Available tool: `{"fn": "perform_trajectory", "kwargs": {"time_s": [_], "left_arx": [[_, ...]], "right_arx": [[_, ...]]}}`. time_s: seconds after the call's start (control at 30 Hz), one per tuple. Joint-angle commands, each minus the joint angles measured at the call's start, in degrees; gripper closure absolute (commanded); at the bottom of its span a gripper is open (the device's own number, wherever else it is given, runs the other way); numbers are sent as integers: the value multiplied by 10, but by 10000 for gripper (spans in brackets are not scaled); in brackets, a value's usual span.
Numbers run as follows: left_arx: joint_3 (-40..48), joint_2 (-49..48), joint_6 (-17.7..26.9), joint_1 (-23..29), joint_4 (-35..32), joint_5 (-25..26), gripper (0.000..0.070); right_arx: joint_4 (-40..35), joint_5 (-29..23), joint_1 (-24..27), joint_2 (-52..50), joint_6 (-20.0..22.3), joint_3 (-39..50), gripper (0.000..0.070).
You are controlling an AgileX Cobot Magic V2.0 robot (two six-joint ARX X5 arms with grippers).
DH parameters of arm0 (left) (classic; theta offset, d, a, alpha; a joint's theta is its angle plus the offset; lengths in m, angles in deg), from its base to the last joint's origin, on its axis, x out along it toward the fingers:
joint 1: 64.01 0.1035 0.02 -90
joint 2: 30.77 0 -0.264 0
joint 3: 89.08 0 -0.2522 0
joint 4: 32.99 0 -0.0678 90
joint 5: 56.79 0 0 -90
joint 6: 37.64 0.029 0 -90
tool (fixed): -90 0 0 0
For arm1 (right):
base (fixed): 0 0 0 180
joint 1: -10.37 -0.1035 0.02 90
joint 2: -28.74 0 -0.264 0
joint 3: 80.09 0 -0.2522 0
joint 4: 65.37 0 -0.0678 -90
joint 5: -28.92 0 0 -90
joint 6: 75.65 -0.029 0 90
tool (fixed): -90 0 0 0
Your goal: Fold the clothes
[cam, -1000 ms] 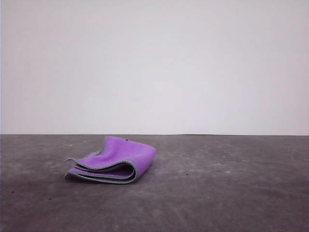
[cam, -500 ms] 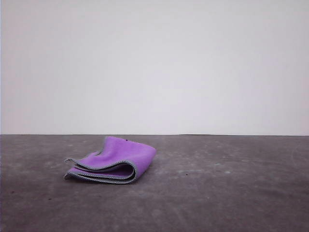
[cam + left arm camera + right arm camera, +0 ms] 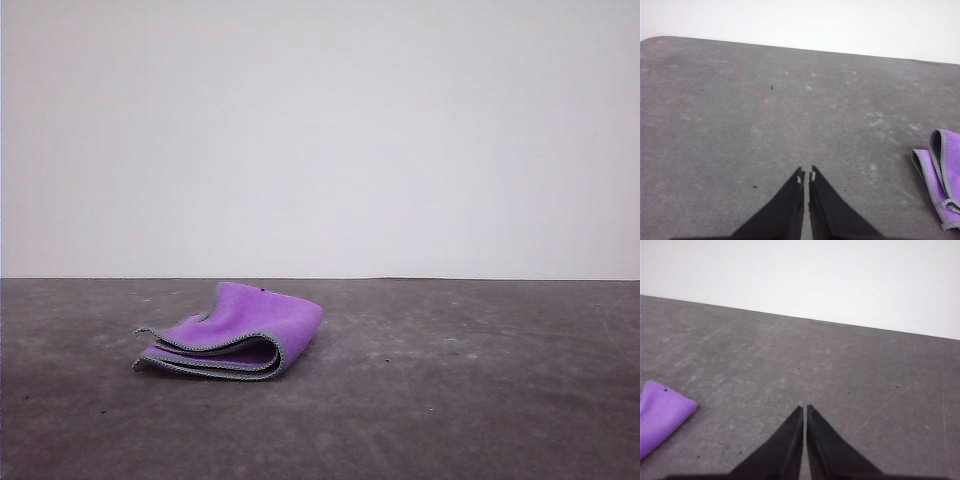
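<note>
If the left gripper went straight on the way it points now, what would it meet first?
Probably only bare table. The left gripper is shut and aims over grey tabletop toward the far edge. The folded cloth lies well off to one side of that line, though depth is hard to judge.

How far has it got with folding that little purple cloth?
The folding looks done: the small purple cloth with the grey stitched hem lies doubled into stacked layers on the grey table. Nothing is in hand: the left gripper and the right gripper are both shut, empty and apart from it. Little seems left, perhaps only tidying the loose corner.
</note>
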Motion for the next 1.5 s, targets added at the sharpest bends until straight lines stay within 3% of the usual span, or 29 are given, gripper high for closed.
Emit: {"fn": "perform_trajectory", "kwargs": {"time_s": [0.0,0.17,0.3,0.43,0.7,0.83,1.23,1.47], "left_arx": [[11,-1,-2,0,3,0,700],[11,-1,-2,0,3,0,700],[11,-1,-2,0,3,0,700],[11,-1,-2,0,3,0,700],[11,-1,-2,0,3,0,700],[11,-1,-2,0,3,0,700],[11,0,-2,0,3,0,700],[11,-1,-2,0,4,0,700]], "right_arx": [[-8,0,-2,1,-8,-4,696],[-7,0,-2,1,-5,-4,696],[8,0,9,0,36,0,696],[12,27,62,-8,68,33,696],[-60,131,179,-49,78,120,696],[-75,145,213,-76,81,160,696],[-125,181,245,-156,82,278,696],[-130,179,249,-156,86,285,696]]}}
